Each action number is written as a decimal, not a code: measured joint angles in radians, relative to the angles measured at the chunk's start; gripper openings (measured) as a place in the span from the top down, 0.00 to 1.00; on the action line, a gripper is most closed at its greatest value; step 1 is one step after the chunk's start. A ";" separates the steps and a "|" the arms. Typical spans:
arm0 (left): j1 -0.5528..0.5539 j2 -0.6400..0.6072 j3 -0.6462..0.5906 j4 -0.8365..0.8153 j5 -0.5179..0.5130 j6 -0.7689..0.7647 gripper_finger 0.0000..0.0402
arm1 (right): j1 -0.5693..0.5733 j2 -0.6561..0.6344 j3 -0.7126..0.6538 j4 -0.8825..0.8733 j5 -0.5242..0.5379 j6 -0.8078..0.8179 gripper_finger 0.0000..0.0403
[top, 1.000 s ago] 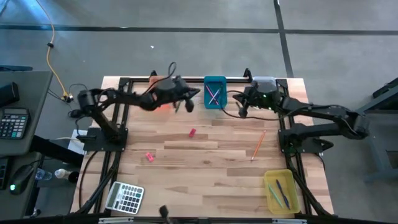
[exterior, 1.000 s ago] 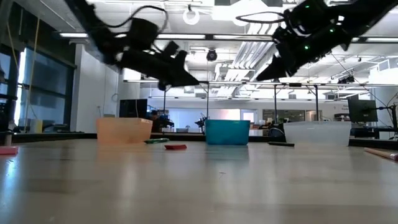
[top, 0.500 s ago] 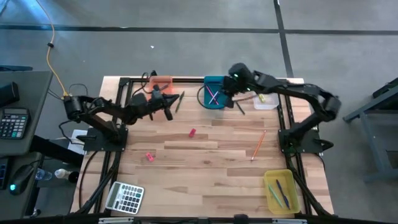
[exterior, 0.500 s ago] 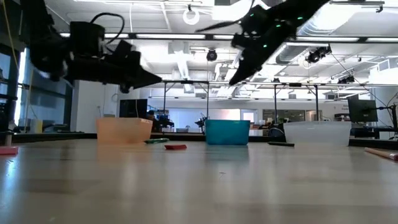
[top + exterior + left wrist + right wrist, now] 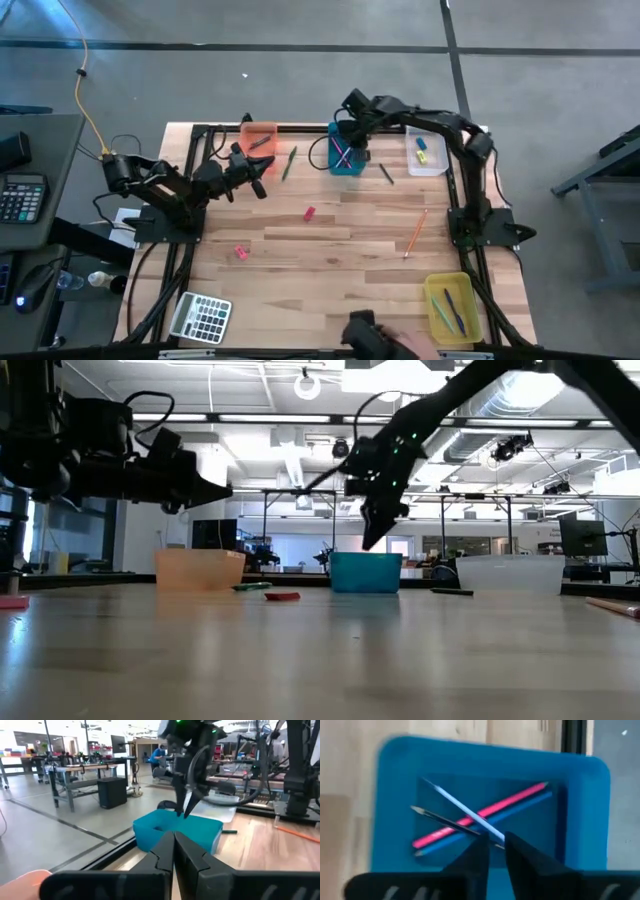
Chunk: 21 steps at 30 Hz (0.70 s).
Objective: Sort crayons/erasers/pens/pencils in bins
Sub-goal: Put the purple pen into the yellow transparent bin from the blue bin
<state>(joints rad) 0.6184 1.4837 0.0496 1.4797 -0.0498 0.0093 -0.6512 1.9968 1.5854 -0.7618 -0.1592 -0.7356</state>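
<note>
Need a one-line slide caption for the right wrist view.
Right gripper poised directly above the teal bin, which holds crossed pink and blue sticks.

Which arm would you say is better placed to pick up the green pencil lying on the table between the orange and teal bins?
Probably the left: the left gripper hovers beside the orange bin, close to the green pencil. The right gripper is above the teal bin, farther off.

The left gripper (image 5: 174, 851) has its two dark fingers (image 5: 161, 854) pressed together, pointing at a teal rectangular plastic bin (image 5: 176, 831) on the pale wooden tabletop (image 5: 270, 847). The right gripper (image 5: 183, 812) hangs tip-down just over the bin's rim. An orange pencil (image 5: 297, 831) lies farther along the tabletop.
</note>
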 joint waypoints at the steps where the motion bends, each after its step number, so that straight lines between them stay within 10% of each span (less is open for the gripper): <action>1: 0.000 0.000 -0.001 0.001 0.000 0.005 1.00 | -0.006 0.026 0.022 -0.018 0.000 -0.015 0.82; 10: 0.005 0.000 -0.001 0.011 0.000 0.012 1.00 | -0.025 0.214 0.225 -0.183 0.007 -0.103 0.60; 21: 0.005 0.001 -0.004 -0.002 0.011 0.009 1.00 | -0.036 0.307 0.289 -0.236 0.072 -0.164 0.56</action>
<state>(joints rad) 0.6231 1.4849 0.0456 1.4773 -0.0383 0.0179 -0.6872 2.3035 1.8744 -0.9974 -0.0874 -0.8993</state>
